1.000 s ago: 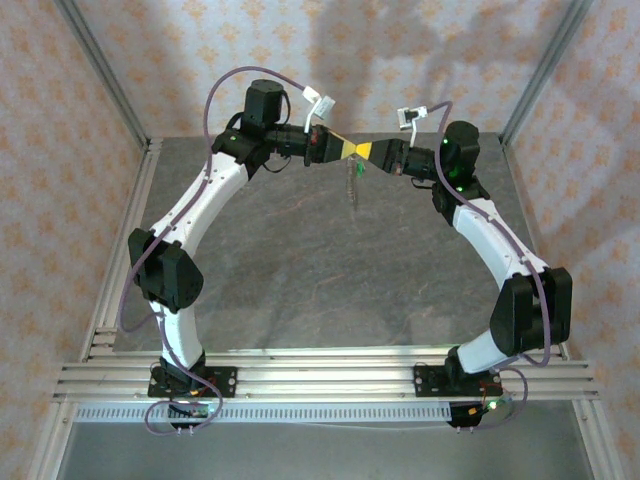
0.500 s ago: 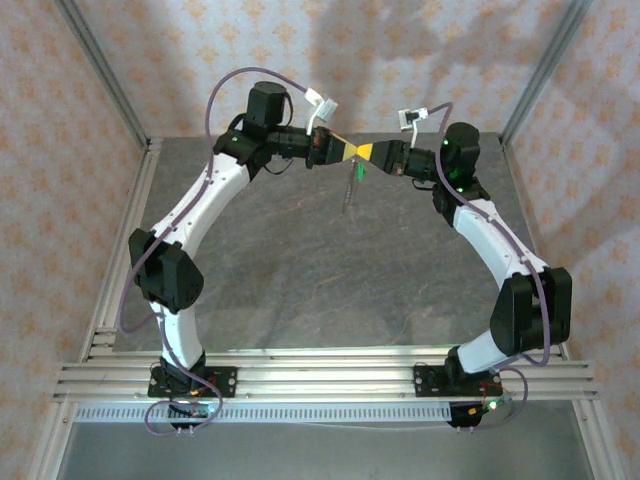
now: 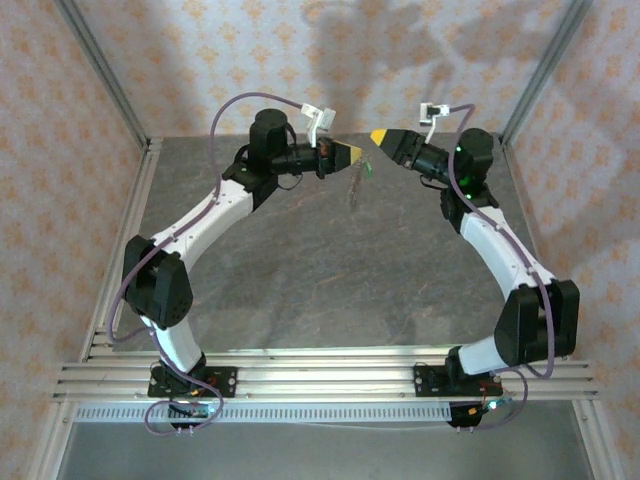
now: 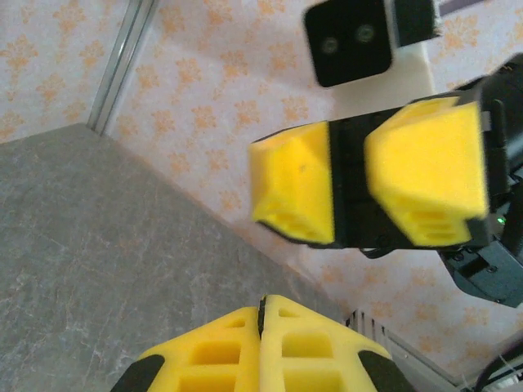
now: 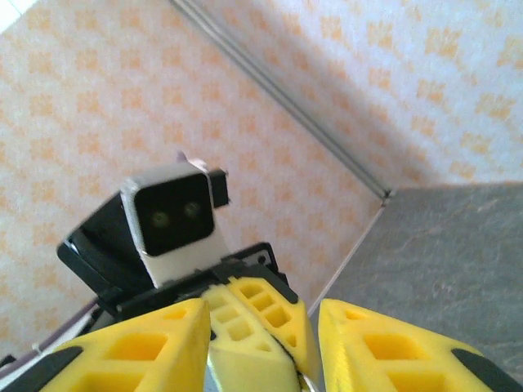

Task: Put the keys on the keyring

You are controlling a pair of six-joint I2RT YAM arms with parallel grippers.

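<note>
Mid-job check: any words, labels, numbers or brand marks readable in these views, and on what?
None readable.
On the wallpaper: orange ornament pattern, no words.
On the wrist camera housing: two lenses, no label.
On the ticked strip at the near edge: marks too small to read.
On the keys: too small to show any stamping.
</note>
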